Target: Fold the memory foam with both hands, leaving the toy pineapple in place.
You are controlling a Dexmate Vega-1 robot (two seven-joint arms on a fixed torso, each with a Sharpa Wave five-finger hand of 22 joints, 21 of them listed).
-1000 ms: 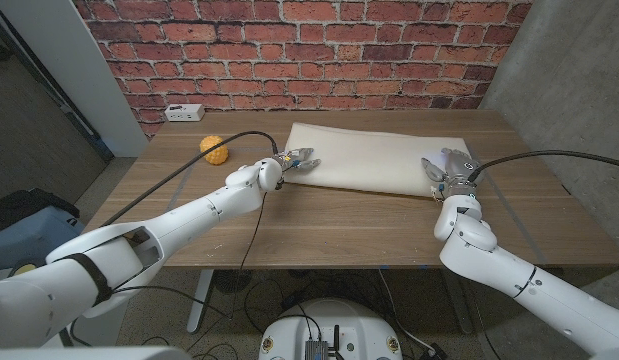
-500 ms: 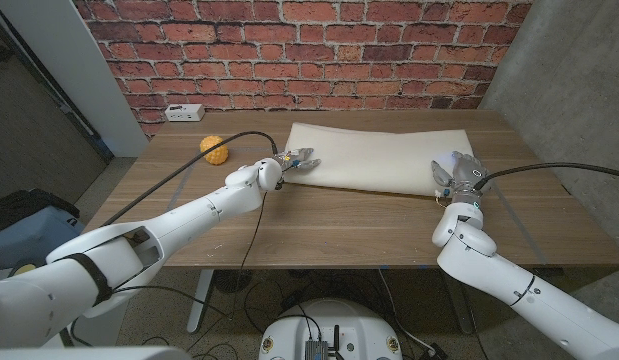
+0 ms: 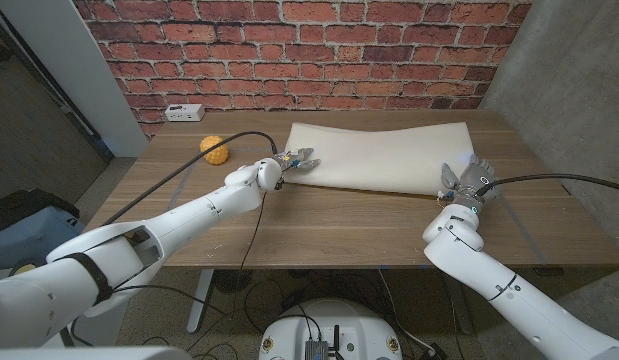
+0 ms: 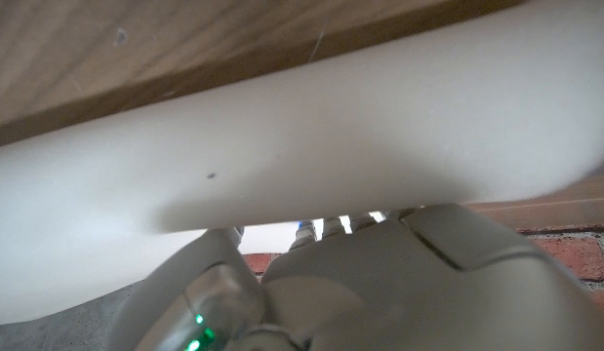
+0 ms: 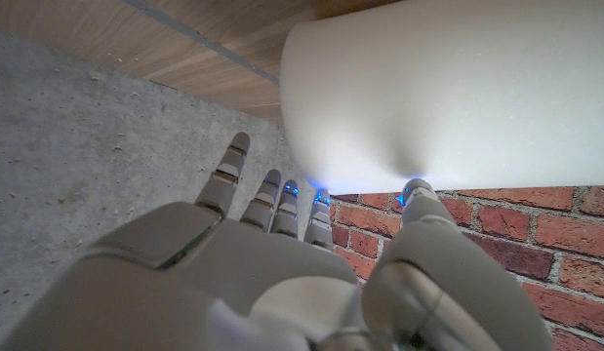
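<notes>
**Both hands at the foam's near edge, ready to fold**

Right hand (image 3: 467, 181) touches the memory foam's (image 3: 384, 155) near corner, thumb pressing in. Left hand (image 3: 293, 160) meets the opposite corner; its grip cannot be judged. Beyond it, the toy pineapple (image 3: 215, 149) sits well apart.

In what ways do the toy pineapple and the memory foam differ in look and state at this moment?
The toy pineapple is small, round and yellow-orange; the memory foam is a wide, flat, cream sheet. The toy pineapple stands free and untouched; the memory foam has the left hand at its near left corner and the right hand touching its near right corner. Both are on the wooden table.
</notes>
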